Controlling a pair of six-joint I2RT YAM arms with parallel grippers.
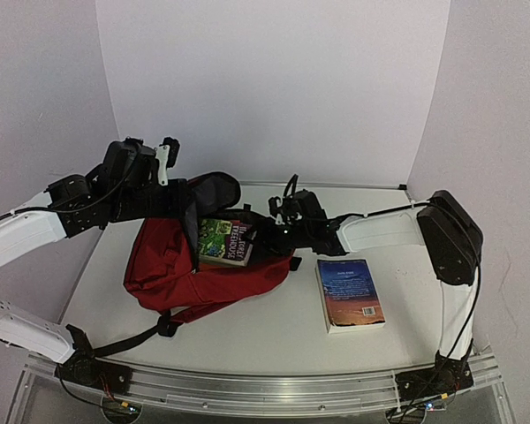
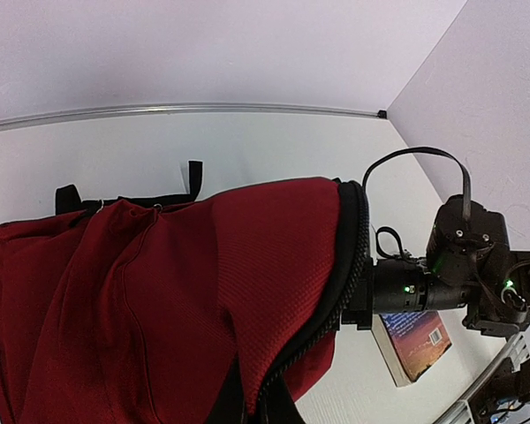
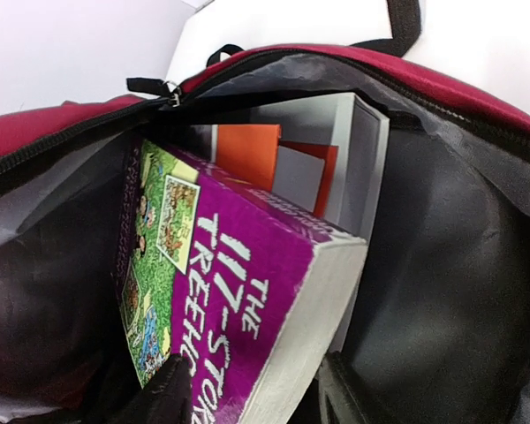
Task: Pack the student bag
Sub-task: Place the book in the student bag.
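Note:
The dark red student bag (image 1: 203,274) lies on its side on the white table, its mouth facing right. My left gripper (image 1: 187,199) is shut on the bag's upper edge and holds the black-zippered flap up; its fingertips show against the red fabric (image 2: 159,300) at the bottom of the left wrist view. A purple and green book (image 1: 227,240) sits half inside the opening, against the grey lining (image 3: 477,221). My right gripper (image 3: 252,393) straddles that book (image 3: 238,291), with one finger over the cover and the other standing slightly off the page edge.
A blue paperback (image 1: 350,294) lies flat on the table right of the bag, also visible in the left wrist view (image 2: 415,340). Deeper inside the bag are a white book and orange covers (image 3: 274,159). A black strap (image 1: 132,340) trails towards the near left edge.

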